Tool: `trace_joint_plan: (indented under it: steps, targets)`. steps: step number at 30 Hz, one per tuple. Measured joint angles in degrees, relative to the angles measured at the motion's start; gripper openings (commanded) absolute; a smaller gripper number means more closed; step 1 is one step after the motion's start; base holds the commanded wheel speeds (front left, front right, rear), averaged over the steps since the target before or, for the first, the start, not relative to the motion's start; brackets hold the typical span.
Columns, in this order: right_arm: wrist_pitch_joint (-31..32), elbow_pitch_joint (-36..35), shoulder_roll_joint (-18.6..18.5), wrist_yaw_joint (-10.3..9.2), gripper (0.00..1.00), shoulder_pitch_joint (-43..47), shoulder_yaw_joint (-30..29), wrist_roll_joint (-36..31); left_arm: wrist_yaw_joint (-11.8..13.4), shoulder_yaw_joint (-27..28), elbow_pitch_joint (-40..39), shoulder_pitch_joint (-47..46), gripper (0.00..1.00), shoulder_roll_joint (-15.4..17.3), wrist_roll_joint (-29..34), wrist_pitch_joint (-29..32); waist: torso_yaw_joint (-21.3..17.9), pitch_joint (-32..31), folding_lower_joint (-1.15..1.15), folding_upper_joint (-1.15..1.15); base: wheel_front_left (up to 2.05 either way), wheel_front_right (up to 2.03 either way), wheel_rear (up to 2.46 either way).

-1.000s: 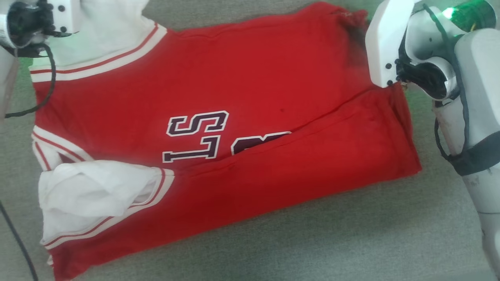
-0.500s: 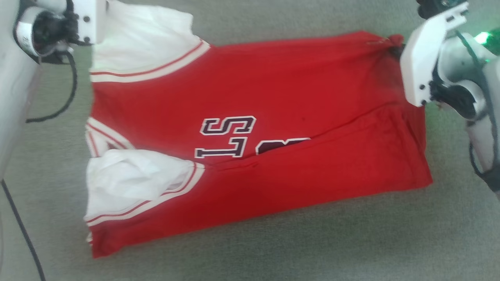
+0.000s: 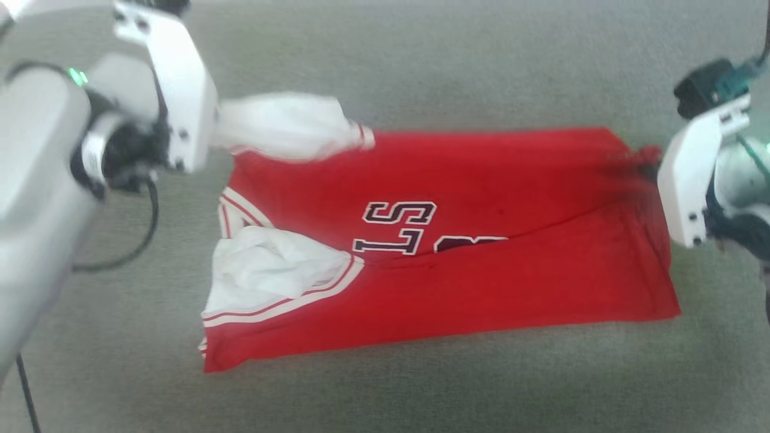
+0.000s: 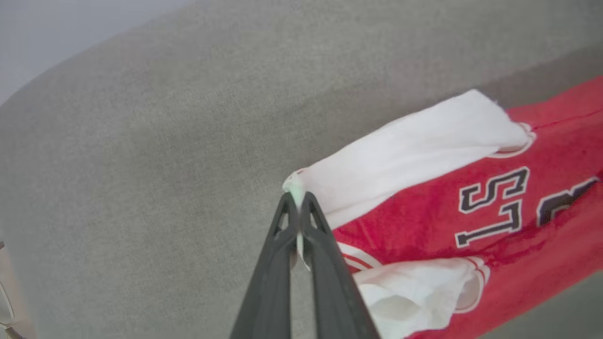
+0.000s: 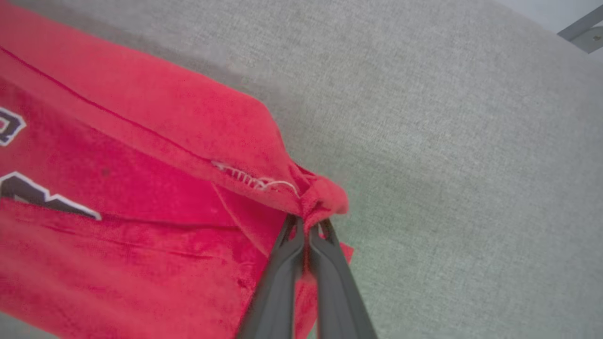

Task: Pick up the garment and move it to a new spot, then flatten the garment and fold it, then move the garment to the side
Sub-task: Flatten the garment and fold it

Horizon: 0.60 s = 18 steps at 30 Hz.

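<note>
The grey counter [image 3: 421, 391] carries the garment [image 3: 481, 174], which stretches from one pair of jaws to the other, most of it resting flat on the robot's side of both. Its near long edge is already turned over the body, covering the lower part of the black lettering [image 3: 397, 228], so the pick-up, the move and the flattening look done and the folding looks about halfway. By my reading the far long edge is next to come over, and the shift to the side is not yet done. The white shoulder panel [image 3: 283, 126] rises off the counter toward the left gripper [image 4: 296, 200], whose jaws are clenched on that panel's tip, with a sliver of white cloth pinched between the two dark fingers. The red hem corner [image 5: 325, 197] bunches into a small knot at the right gripper [image 5: 306, 226], whose jaws are likewise pressed together on it, with the stitched seam just beside them.
</note>
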Motion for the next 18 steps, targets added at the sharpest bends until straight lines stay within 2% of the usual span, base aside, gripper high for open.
trace_joint_plan:
  steps: [9,13,18]
  targets:
    - [4.63,-4.46,-1.3,0.0,0.0,10.22,-3.76,1.15,6.65,-0.48,-13.34,11.95,0.0,4.39,-3.54,3.82,1.83,-2.84,0.0,0.0,0.0,0.0,0.0]
    - [5.66,-4.52,-0.98,0.0,0.0,12.42,-4.67,0.46,7.33,-0.7,-14.36,15.02,0.0,4.47,-4.39,3.5,1.86,-2.93,0.0,0.0,0.0,0.0,0.0]
    - [6.55,-4.39,1.34,0.0,0.0,14.3,-5.2,-0.64,7.83,-0.92,-12.12,18.48,0.0,3.75,-6.25,2.27,1.48,-3.08,0.0,0.0,0.0,0.0,0.0]
